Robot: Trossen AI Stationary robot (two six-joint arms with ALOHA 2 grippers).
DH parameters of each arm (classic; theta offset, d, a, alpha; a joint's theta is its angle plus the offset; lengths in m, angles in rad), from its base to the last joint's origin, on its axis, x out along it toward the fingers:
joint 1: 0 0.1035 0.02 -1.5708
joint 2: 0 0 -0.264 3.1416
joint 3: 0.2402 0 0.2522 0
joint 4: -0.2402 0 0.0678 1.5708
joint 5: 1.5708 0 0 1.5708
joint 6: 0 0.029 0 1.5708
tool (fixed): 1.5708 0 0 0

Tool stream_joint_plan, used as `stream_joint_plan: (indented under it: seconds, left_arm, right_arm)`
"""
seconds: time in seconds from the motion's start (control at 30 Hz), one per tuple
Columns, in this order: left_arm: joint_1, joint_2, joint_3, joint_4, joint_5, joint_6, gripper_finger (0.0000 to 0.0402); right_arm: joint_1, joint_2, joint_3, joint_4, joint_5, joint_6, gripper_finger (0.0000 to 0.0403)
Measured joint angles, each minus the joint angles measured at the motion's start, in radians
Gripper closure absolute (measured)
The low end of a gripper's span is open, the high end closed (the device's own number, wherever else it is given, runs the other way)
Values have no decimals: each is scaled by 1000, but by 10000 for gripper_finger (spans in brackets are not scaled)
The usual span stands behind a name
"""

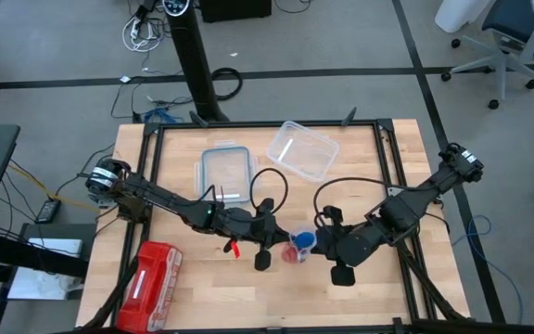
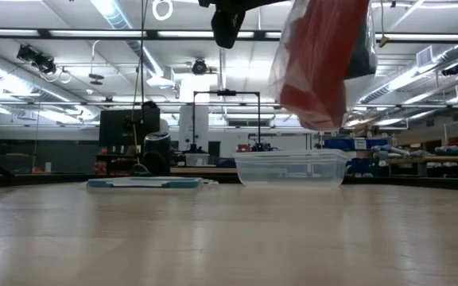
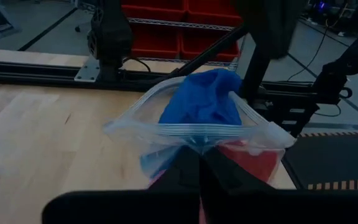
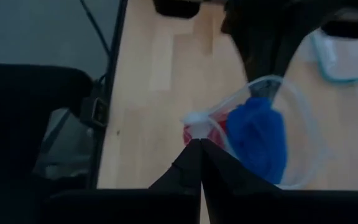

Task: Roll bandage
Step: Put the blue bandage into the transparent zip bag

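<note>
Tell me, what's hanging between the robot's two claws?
A clear plastic bag with the blue bandage inside. Only the left gripper pinches its rim; the right gripper is shut and empty, as both wrist views show.

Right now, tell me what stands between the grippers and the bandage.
A clear zip bag: the bandage sits inside its open mouth, while only the left gripper pinches the bag's rim, held above the table.

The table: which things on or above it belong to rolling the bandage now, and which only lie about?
Part of the job:
- bandage, blue, bunched inside the clear zip bag
- left gripper, shut on the bag's rim
- right gripper, shut and empty above the bag

Only lying about:
- red pouch
- clear container
- container lid
</note>
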Motion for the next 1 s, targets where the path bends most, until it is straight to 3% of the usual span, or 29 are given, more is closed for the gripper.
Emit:
stream_joint_plan:
  seconds: [0.1, 0.23, 0.6, 1.0]
  left_arm:
    - [0, 0, 0, -2, 0, 0, 401]
    - [0, 0, 0, 8, 0, 12, 401]
    - [0, 0, 0, -15, 0, 19, 401]
    - [0, 0, 0, -25, -1, 19, 401]
  right_arm:
    - [5, 7, 0, 0, 36, 16, 396]
    - [0, 9, 0, -6, -20, 26, 399]
    - [26, 10, 0, -6, 1, 17, 392]
    - [-17, 53, 0, -96, 30, 90, 319]
